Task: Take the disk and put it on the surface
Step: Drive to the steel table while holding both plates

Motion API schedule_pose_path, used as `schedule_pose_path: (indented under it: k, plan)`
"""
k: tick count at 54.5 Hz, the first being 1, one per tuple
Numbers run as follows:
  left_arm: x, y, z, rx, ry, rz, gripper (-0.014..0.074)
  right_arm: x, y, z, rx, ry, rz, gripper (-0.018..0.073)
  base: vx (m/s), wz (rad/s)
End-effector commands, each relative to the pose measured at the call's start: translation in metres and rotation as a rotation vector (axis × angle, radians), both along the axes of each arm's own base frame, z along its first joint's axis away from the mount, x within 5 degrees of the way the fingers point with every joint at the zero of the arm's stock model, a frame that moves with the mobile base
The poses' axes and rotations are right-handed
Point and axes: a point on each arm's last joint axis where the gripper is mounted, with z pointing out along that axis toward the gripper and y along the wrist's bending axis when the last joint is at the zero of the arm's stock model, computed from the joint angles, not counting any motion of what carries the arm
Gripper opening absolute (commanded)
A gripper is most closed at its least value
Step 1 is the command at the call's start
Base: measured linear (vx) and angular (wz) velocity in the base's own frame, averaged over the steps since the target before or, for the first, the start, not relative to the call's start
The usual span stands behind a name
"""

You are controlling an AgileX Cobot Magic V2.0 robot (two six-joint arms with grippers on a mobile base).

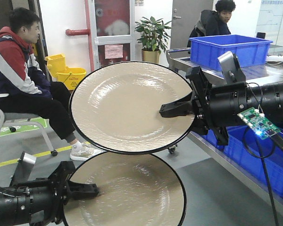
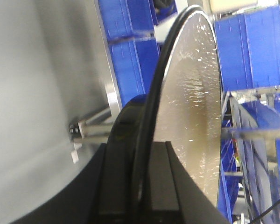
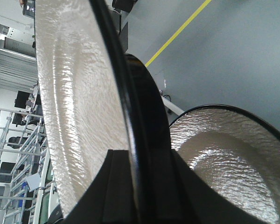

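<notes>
Disks: two cream-coloured, round, ripple-textured plates with black rims, both held on edge in the air with their faces toward the front camera. The upper disk is pinched at its right rim by the right gripper, whose black fingers are closed on it. The lower disk sits directly beneath; in that view its top edge meets the upper one's bottom edge. It is clamped at its left rim by the left gripper. A metal bench runs along the right, with a blue plastic crate on its top near the far end and blue bins underneath. Also in view are a seated person in a red and navy jacket, a yellow mop bucket and a potted plant.
</notes>
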Motion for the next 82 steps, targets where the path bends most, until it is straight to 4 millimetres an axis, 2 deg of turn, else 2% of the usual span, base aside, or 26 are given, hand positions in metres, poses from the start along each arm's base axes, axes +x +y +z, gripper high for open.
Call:
schedule_pose_path:
  k: [1, 51, 82]
  plan:
    - [-0.002, -0.0039, 0.0343, -0.175, -0.055, 0.01, 0.0001, -0.0119, -0.0018, 0.0395, 0.132, -0.1, -0.03, -0.0008, 0.36, 0.08]
    - [-0.002, -0.0039, 0.0343, -0.175, -0.055, 0.01, 0.0001, -0.0119, -0.0018, 0.0395, 0.132, -0.1, -0.03, -0.0008, 0.42, 0.04]
    - [-0.002, -0.0039, 0.0343, -0.175, -0.055, 0.011, 0.0001, -0.0119, -0.0018, 0.0395, 0.132, -0.1, -0.03, -0.0008, 0.45, -0.48]
